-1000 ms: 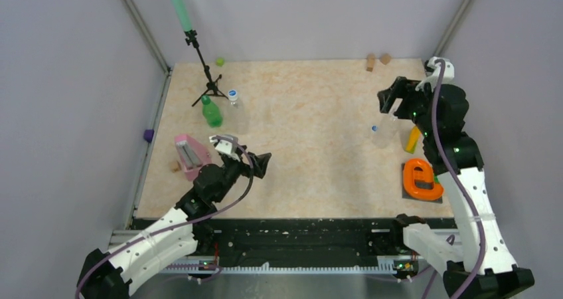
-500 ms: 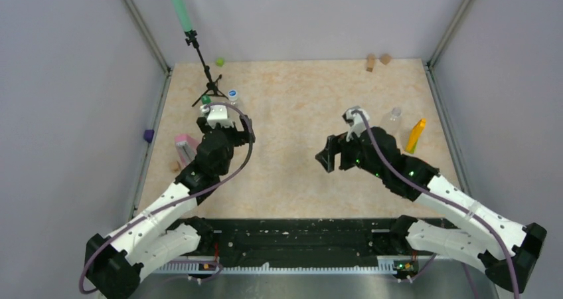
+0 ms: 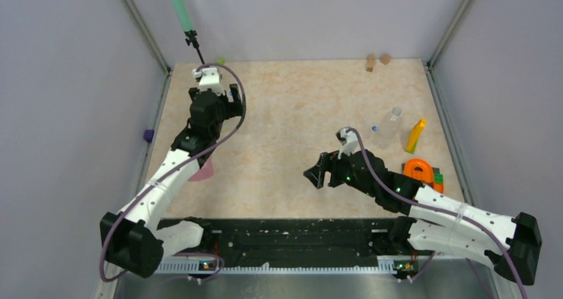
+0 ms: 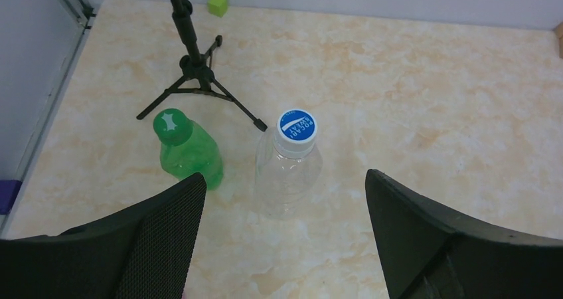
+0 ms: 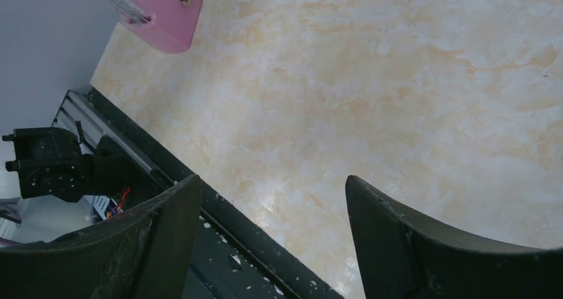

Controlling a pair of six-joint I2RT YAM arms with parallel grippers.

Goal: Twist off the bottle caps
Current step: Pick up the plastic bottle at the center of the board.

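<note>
In the left wrist view a translucent green bottle [image 4: 189, 158] with a dark green cap [image 4: 169, 125] stands next to a clear bottle [image 4: 287, 176] with a blue cap [image 4: 296, 126]. My left gripper [image 4: 284, 176] hangs open above them, the clear bottle between its fingers and untouched. In the top view the left gripper [image 3: 218, 101] hides both bottles. Another clear bottle [image 3: 389, 123] stands at the right, with a small blue cap [image 3: 374, 128] at its left side. My right gripper [image 3: 317, 171] is open and empty over mid-table, well short of that bottle; the right gripper [image 5: 272, 183] points left across the table.
A black tripod [image 4: 194, 70] stands just behind the two bottles, with a lime-green cube [image 4: 217, 4] beyond it. A pink object [image 3: 202, 169] lies under the left arm. A yellow block [image 3: 415, 136] and an orange piece [image 3: 419, 171] sit at the right. Two wooden blocks [image 3: 370, 62] are at the back.
My left arm has reached from the front left to the back left, over the two bottles. My right arm has swung from the back right bottle to the middle front.
</note>
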